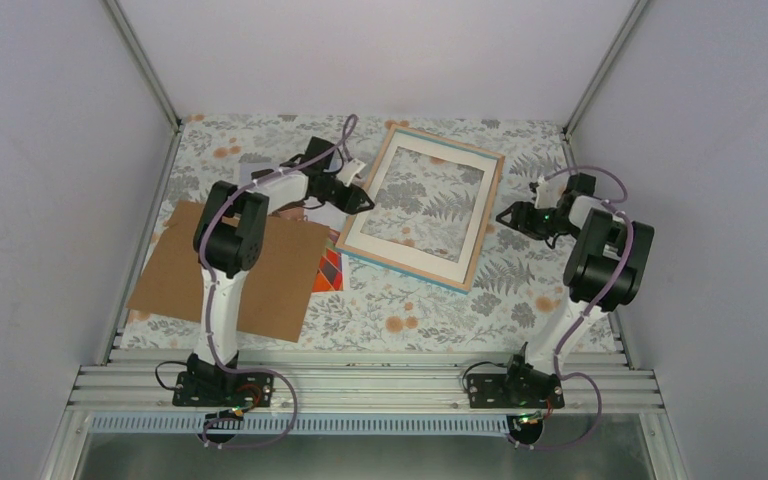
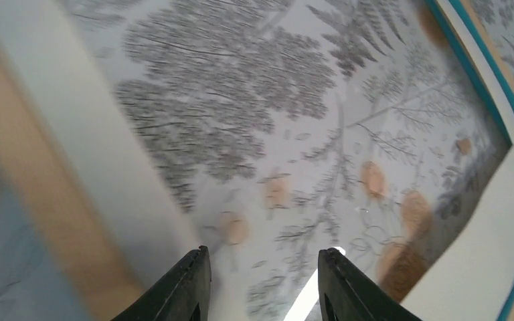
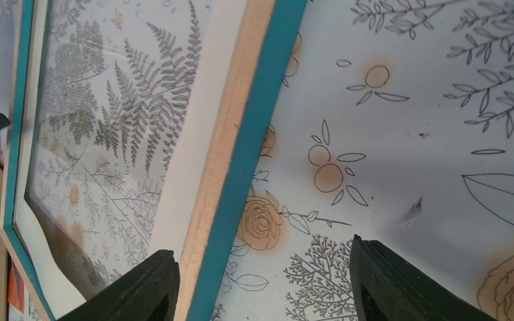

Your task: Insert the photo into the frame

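Observation:
The frame (image 1: pixel 450 141) lies tilted at the table's middle, turquoise rim and wood edge, with a cream mat (image 1: pixel 405 255) in it and the tablecloth showing through the pane. An orange-red corner of the photo (image 1: pixel 330 268) shows beside the frame's near left corner, and its pale upper part around the left gripper. My left gripper (image 1: pixel 365 200) hovers over the frame's left side. In the left wrist view it (image 2: pixel 266 267) is open above the pane with nothing between its fingers. My right gripper (image 1: pixel 503 212) is at the frame's right edge. It (image 3: pixel 264 267) is open, and the rim (image 3: pixel 254 134) passes just inside its left finger (image 3: pixel 150 284).
A plain brown backing board (image 1: pixel 230 270) lies at the left, partly under the left arm and over the photo. White walls with metal posts close the table at the back and sides. A metal rail (image 1: pixel 380 385) carrying both arm bases runs along the near edge.

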Robot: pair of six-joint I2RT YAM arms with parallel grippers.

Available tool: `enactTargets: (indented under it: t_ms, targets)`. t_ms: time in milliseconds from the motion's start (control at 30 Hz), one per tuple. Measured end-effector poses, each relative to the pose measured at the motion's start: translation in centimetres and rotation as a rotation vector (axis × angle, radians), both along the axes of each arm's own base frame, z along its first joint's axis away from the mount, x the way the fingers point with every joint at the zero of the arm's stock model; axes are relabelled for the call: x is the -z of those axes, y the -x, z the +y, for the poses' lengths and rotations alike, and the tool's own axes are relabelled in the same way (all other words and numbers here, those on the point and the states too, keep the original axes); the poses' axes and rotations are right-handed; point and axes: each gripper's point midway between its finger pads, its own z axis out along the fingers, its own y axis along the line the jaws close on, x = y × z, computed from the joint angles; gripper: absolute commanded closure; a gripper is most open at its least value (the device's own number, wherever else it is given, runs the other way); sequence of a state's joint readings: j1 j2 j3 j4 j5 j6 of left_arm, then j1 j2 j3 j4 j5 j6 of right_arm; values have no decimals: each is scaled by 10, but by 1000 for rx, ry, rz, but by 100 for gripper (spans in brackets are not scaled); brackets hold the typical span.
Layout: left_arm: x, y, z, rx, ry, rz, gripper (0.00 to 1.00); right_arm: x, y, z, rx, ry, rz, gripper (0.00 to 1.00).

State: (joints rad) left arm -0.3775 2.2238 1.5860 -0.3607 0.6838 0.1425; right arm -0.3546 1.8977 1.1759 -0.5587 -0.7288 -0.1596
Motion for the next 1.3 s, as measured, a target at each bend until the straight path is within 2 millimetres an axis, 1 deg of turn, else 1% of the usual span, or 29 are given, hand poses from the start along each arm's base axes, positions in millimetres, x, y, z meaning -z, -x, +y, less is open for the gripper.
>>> enactTargets:
  t_ms: [33, 167, 233, 300, 333, 400, 467, 567, 667, 733, 867, 933, 1000, 1133, 1200, 1267, 1300]
  targets:
    - [1, 5, -4, 12, -2, 8, 59, -5, -1, 0, 0, 4, -13, 37]
    - [2, 29, -34, 89, -1, 19, 59, -31, -7, 1, -7, 31, -96, 37]
    - [1, 41, -47, 124, 5, 24, 58, -47, -8, 8, -26, 48, -149, 36]
    - [-1, 47, -53, 136, 13, 21, 52, -58, -9, 18, -50, 59, -183, 36]
    - [-3, 48, -52, 130, 14, 21, 51, -62, -9, 23, -63, 62, -197, 36]
    - [-8, 44, -40, 91, 9, 17, 48, -68, -11, 31, -84, 68, -222, 36]
    - [-16, 29, -23, 30, -3, -9, 45, -69, -12, 35, -95, 67, -228, 36]
    - [-27, 2, 10, -75, -34, -63, 44, -68, -12, 35, -95, 67, -228, 36]
    - [-24, -13, 28, -132, -68, -89, 43, -67, -11, 37, -97, 68, -228, 36]
    - [-18, -13, 29, -137, -89, -87, 43, -67, -12, 40, -104, 70, -231, 36]
    - [2, -3, 12, -94, -114, -59, 44, -68, -13, 49, -125, 73, -238, 36]
    - [1, -2, 3, -71, -103, -60, 45, -70, -13, 53, -134, 77, -241, 36]
    - [1, 5, -8, -46, -93, -55, 45, -75, -12, 60, -148, 81, -256, 36]
    - [0, 27, -36, 33, -61, -36, 45, -92, -11, 75, -182, 96, -305, 36]
    - [-2, 36, -46, 60, -41, -24, 44, -98, -11, 87, -211, 104, -330, 36]
    - [-5, 41, -49, 68, -27, -13, 40, -101, -10, 100, -240, 104, -342, 36]
    - [-6, 40, -44, 59, -24, -9, 38, -101, -10, 108, -257, 103, -345, 36]
